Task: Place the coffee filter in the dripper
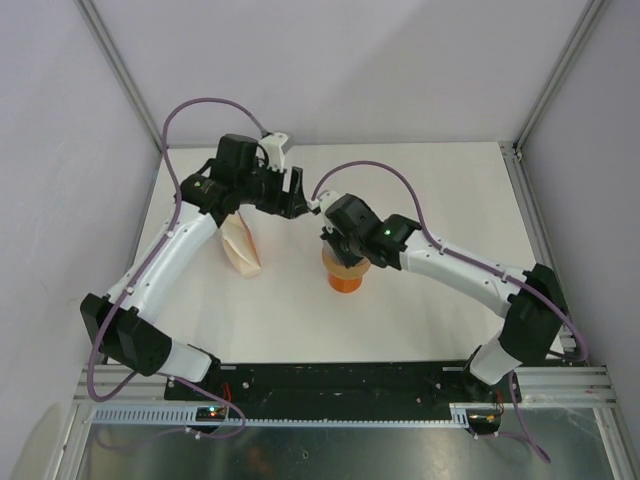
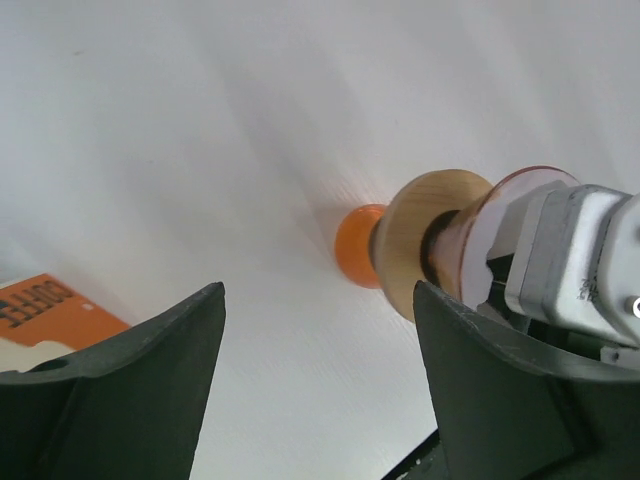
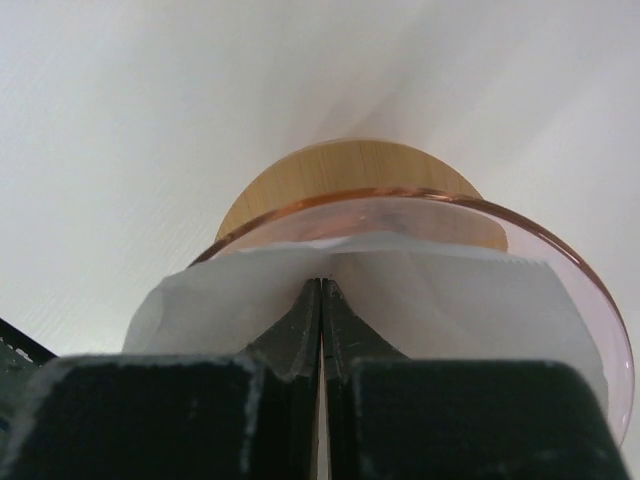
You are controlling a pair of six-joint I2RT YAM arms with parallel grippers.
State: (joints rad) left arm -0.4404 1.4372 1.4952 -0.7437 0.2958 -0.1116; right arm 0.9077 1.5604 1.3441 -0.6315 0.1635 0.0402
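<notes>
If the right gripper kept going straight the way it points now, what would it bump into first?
The coffee filter. The shut right gripper points straight at that white paper, which lies inside the dripper. The tips look nearly on it, though depth is hard to judge.

The translucent pinkish-orange plastic cone dripper point(image 3: 400, 215) has a smooth, glossy wall and rim. The thin white paper coffee filter point(image 3: 450, 300) looks matt and softly fibrous. The round pale wooden collar point(image 3: 350, 175) shows fine grain, unpolished. The white table point(image 3: 120, 120) is matt and smooth.
</notes>
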